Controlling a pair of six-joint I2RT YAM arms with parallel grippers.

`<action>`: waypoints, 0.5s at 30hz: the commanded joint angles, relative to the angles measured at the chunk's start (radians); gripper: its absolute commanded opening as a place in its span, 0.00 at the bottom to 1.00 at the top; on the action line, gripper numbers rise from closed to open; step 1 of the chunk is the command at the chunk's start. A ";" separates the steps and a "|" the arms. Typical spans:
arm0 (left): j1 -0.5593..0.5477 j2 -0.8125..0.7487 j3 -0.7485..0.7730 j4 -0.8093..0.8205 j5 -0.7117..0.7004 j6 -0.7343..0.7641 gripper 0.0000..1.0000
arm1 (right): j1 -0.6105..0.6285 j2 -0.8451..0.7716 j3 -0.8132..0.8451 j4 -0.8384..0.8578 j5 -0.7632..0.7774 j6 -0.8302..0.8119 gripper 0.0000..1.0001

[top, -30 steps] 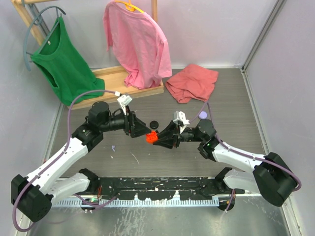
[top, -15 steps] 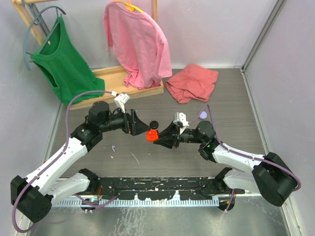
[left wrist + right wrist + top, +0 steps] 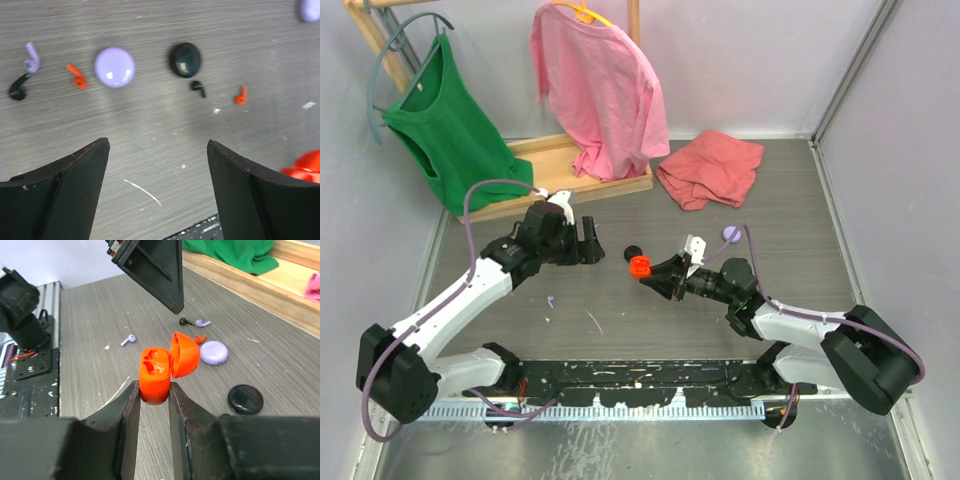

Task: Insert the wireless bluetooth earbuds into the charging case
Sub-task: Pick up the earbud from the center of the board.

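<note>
Two claws now apart: left claw has backed off left of centre, wide open and empty; right claw pinches the open orange charging case mid-frame, with loose earbuds left on the tabletop.

We see the orange charging case cut off at four o'clock in the left wrist view. A blurred lavender disc is clipped at one o'clock.

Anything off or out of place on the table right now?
Earbuds lie scattered loose around the lavender case and black case. One lavender bud sits off alone. The right gripper holds the orange case open.
</note>
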 commanded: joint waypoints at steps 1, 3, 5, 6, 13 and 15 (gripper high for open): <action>0.005 0.054 0.039 -0.027 -0.209 -0.044 0.79 | 0.002 0.019 -0.022 0.123 0.094 -0.038 0.01; 0.007 0.090 0.041 -0.015 -0.253 -0.053 0.78 | 0.003 0.021 -0.039 0.152 0.113 -0.036 0.01; 0.011 0.130 0.045 0.003 -0.288 -0.057 0.76 | 0.002 0.030 -0.055 0.183 0.134 -0.040 0.01; 0.015 0.156 0.048 0.013 -0.303 -0.058 0.75 | 0.002 0.034 -0.060 0.188 0.145 -0.042 0.01; 0.050 0.357 0.114 0.065 -0.300 -0.028 0.61 | 0.003 0.068 -0.069 0.211 0.169 -0.042 0.01; 0.061 0.409 0.138 0.065 -0.298 -0.022 0.57 | 0.003 0.067 -0.071 0.211 0.171 -0.045 0.01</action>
